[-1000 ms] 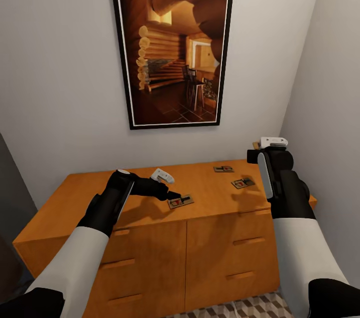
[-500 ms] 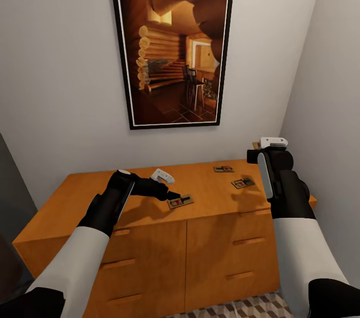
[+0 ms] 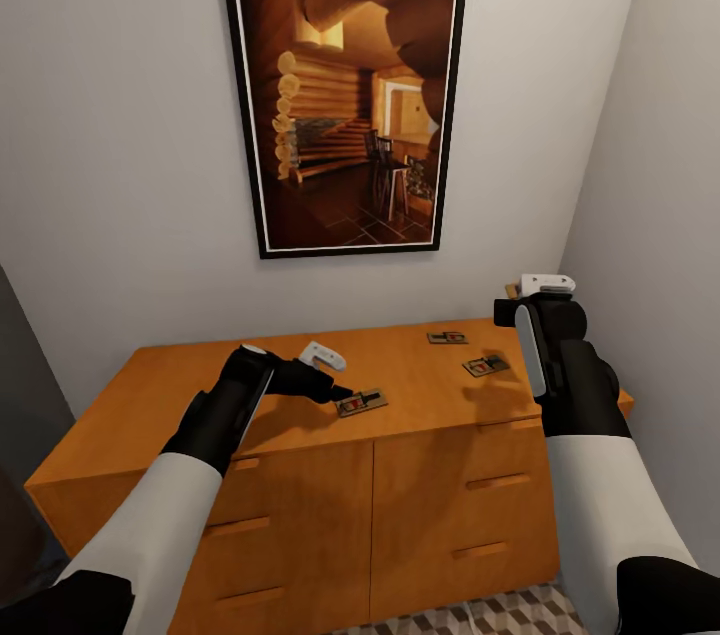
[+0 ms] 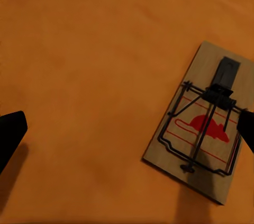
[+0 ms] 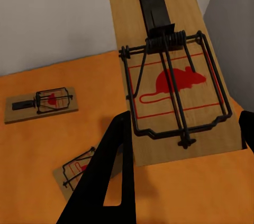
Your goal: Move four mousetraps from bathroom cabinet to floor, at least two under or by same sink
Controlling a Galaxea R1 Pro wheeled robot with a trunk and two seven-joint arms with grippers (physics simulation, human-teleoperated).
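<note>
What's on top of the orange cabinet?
Three mousetraps lie on the cabinet: one by the left gripper, two farther right. The right gripper holds a fourth mousetrap above it. The arms hide part of the top.

1. Left arm reaches forward and inward, forearm angled up from the lower left, wrist bent toward the middle.
2. Left gripper hangs low, fingers spread wide; one dark fingertip shows at each side of its wrist view.
3. Right arm stands upright at the right, gripper raised, fingers clamping a mousetrap.
</note>
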